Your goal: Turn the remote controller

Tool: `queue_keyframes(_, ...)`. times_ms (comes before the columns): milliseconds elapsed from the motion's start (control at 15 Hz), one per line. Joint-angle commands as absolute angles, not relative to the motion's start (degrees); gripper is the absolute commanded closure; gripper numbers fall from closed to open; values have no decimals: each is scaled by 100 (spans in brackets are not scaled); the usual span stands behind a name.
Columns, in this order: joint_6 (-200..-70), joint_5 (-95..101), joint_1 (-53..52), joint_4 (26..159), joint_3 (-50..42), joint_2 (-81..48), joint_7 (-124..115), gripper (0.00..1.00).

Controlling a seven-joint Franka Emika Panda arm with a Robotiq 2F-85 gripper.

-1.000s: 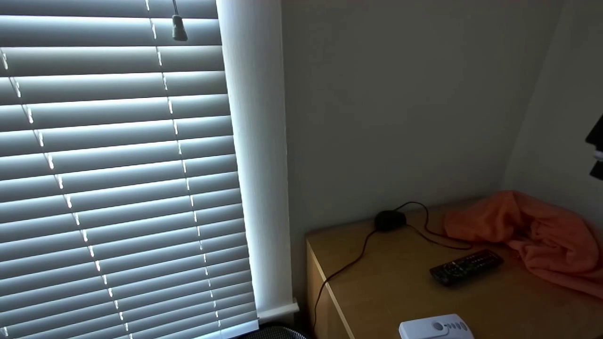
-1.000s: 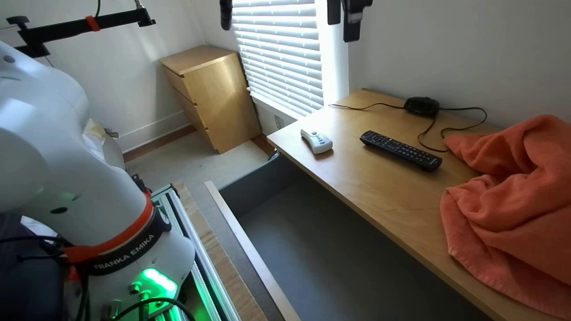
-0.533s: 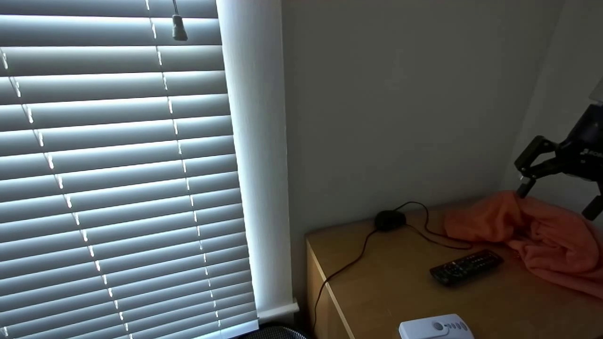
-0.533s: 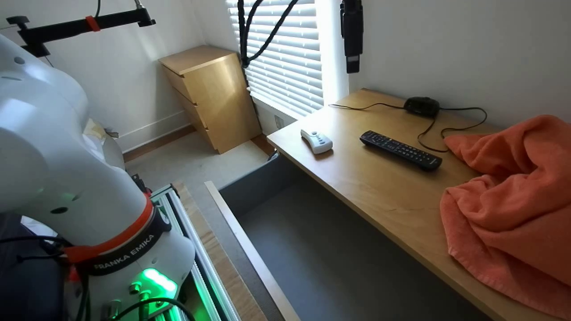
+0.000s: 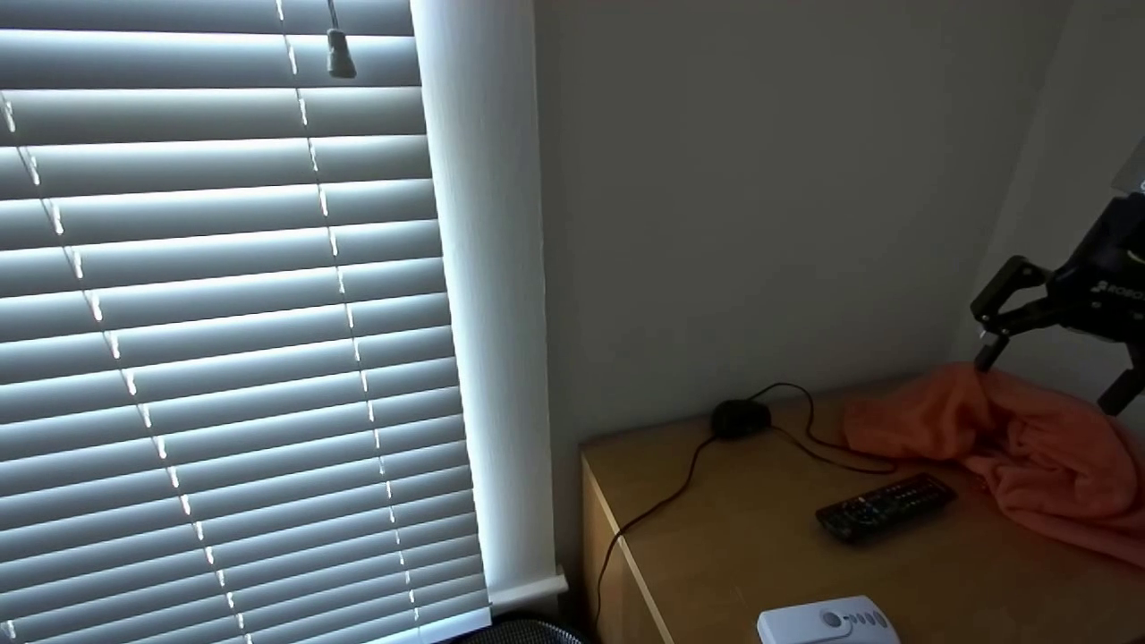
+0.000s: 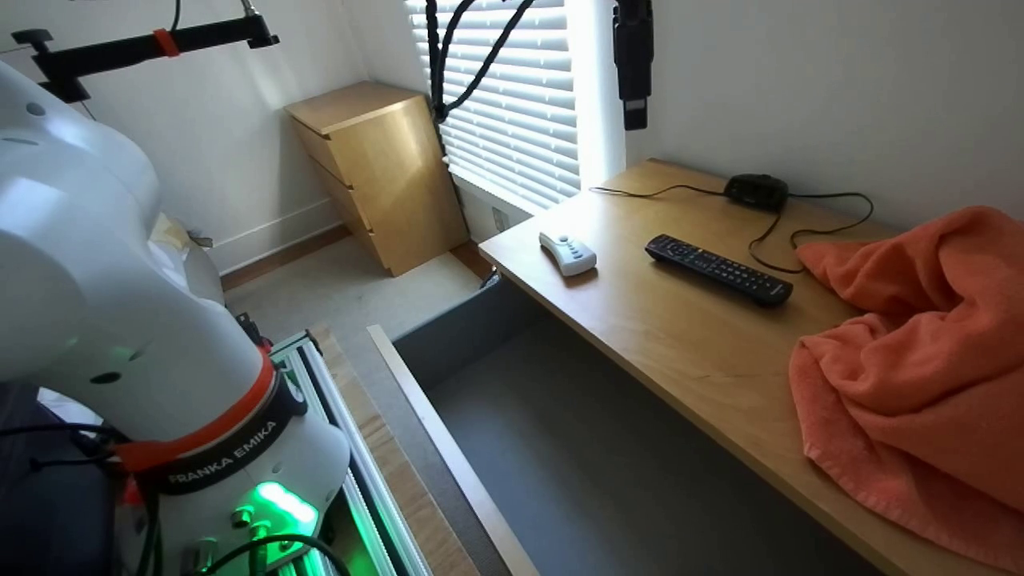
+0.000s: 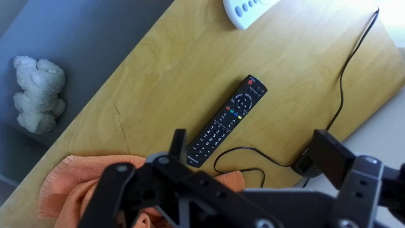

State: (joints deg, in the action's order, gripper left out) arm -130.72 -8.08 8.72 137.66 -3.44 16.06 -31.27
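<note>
The remote controller is a slim black bar with many buttons. It lies flat on the wooden top, seen in both exterior views (image 5: 886,508) (image 6: 718,270) and in the wrist view (image 7: 227,120). It lies at a slant, its lower end near the orange cloth. My gripper (image 5: 1048,380) is open and empty, above the cloth side of the top. In the wrist view its fingers (image 7: 255,147) are wide apart, with the left fingertip overlapping the view of the remote's lower end. It stands above the remote and does not touch it. In an exterior view only part of the gripper (image 6: 634,72) shows.
A crumpled orange cloth (image 6: 920,360) lies beside the remote. A white controller (image 6: 569,254) lies near the front edge. A black cable with a round black box (image 6: 757,191) lies near the wall. Below the top, an open grey drawer (image 6: 576,432) holds a white plush toy (image 7: 39,95).
In the first half second, my gripper comes lower and further into view, with its fingers seen open. Since then it has shifted only slightly. The remote and other objects have not moved.
</note>
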Motion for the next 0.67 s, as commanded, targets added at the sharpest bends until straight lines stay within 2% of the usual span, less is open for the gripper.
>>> queue_keyframes(0, -13390, -470, 1044, 13358, -67, 827, -4440, 0)
queue_keyframes(600, -13294, 49, 670, 12326, -320, -969, -6692, 0)
